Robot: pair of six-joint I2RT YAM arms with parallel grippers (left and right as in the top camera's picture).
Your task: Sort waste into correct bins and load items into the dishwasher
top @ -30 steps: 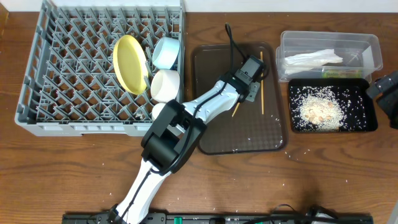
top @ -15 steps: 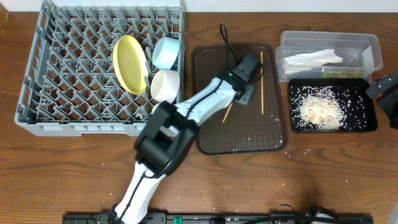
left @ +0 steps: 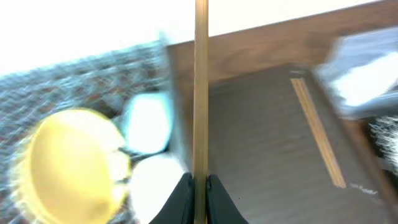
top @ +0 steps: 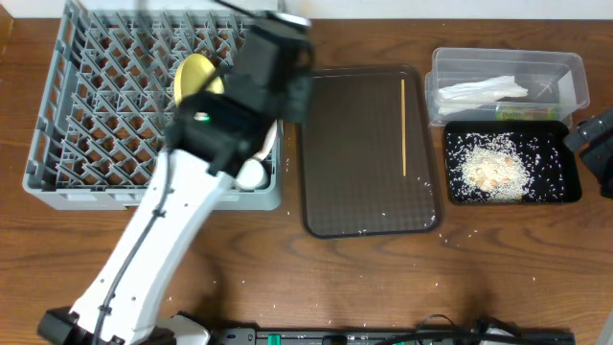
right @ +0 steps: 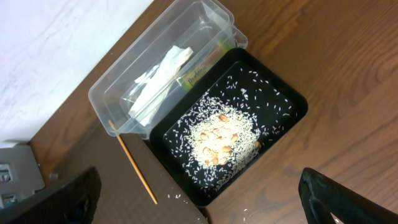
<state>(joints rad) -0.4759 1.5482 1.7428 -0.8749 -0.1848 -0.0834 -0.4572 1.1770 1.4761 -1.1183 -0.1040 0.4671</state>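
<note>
My left gripper [left: 199, 194] is shut on one wooden chopstick [left: 201, 87], which stands upright between the jaws. In the overhead view this gripper [top: 278, 62] is above the right edge of the grey dish rack [top: 96, 125]. The yellow plate [left: 68, 162], light-blue bowl [left: 149, 124] and white bowl [left: 155, 186] stand in the rack. The second chopstick [top: 403, 125] lies on the brown tray [top: 354, 192]. The clear tub [right: 124, 93] holds the napkin [right: 158, 74] and wrapper [right: 196, 74]. The black tray [right: 280, 106] holds rice and scraps [right: 224, 140]. My right gripper [right: 205, 211] is open and empty above them.
The left arm [top: 153, 240] crosses the rack's front edge and hides part of the dishes. Loose rice grains [top: 378, 216] lie on the brown tray and on the table in front of it. The right gripper [top: 596, 139] sits at the table's right edge.
My left gripper has lifted one chopstick off the brown tray and swung left and back, over the rack's right edge. The right arm has not moved.
</note>
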